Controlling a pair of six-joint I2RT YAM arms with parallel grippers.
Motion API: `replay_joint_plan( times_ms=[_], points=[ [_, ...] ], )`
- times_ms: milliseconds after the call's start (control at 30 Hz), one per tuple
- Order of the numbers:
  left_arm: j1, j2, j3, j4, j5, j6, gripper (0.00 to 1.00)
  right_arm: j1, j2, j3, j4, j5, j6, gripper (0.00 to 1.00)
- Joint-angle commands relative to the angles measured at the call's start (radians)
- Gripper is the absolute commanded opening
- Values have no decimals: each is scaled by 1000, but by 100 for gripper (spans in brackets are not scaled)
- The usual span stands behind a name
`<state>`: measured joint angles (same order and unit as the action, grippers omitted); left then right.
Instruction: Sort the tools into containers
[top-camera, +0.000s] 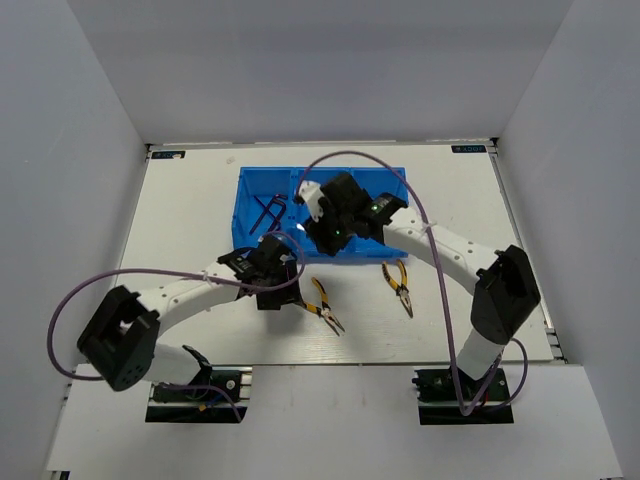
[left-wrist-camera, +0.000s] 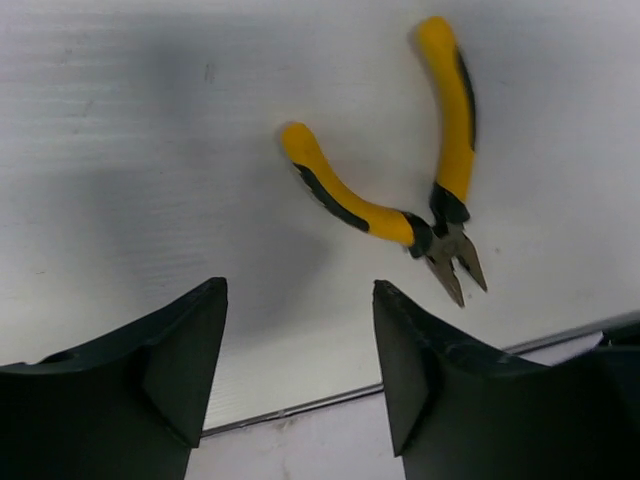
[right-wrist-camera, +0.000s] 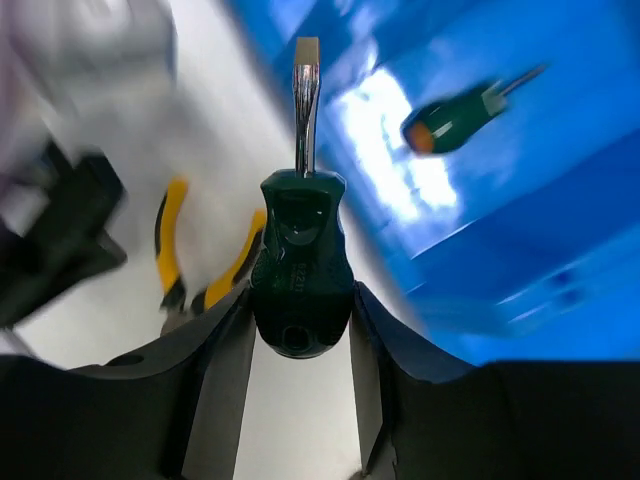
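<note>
Two arms were counted, bases at the near edge of the white table (top-camera: 180, 230).

Left gripper (left-wrist-camera: 300, 292): low over the table just short of the bin, jaws apart with nothing between them. Only bare tabletop showed in the gap.

Pliers: two, both yellow and black handled, both lying flat on the table near the bin's front wall.
- The left-hand pliers (top-camera: 323, 305) lay just beside the left gripper. In the left wrist view they sat beyond the fingertips, handles spread wide, nose pointing toward the near table edge.
- The right-hand pliers (top-camera: 397, 286) lay apart from the first pair, in front of the bin's right side, handles toward the bin.

Right gripper (right-wrist-camera: 300, 292): jaws clamped on the fat dark green handle of the held screwdriver (right-wrist-camera: 300, 255). Its flat blade pointed straight away from the wrist, and the tool was lifted over the bin's near wall.

Screwdrivers: two. The second screwdriver (right-wrist-camera: 455, 122), green with an orange end, lay on the bin floor. It was blurred, and I could not tell which compartment it was in.

Bin (top-camera: 252, 180): one, blue, shallow and divided, near the far side of the table, its middle partly hidden by the right gripper.

Hex key (top-camera: 268, 212): dark thin metal in the left compartment. It was too small to count for sure.
</note>
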<state>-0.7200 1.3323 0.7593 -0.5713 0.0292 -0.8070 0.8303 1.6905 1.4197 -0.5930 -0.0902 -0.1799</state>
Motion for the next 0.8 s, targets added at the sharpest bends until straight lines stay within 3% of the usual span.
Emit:
replay_joint_plan(
  times_ms=[0, 100, 133, 233, 267, 367, 767],
  points=[
    [-21, 74, 53, 27, -41, -63, 67, -19, 56, 94, 16, 86, -3, 0],
    [-41, 155, 135, -33, -77, -104, 66, -22, 141, 165, 39, 199, -24, 0],
    [-41, 172, 153, -48, -77, -124, 66, -22, 196, 197, 27, 243, -27, 13],
    [-62, 223, 215, -104, -101, -167, 65, -36, 259, 257, 12, 290, -39, 31],
    [-62, 223, 224, -119, -101, -191, 65, -40, 265, 258, 15, 287, -43, 43],
    [-81, 232, 224, -105, -112, -236, 66, -62, 247, 257, 9, 277, -30, 53],
    [-119, 310, 222, -101, -132, -311, 65, -178, -85, 104, -82, 161, 49, 61]
  ],
)
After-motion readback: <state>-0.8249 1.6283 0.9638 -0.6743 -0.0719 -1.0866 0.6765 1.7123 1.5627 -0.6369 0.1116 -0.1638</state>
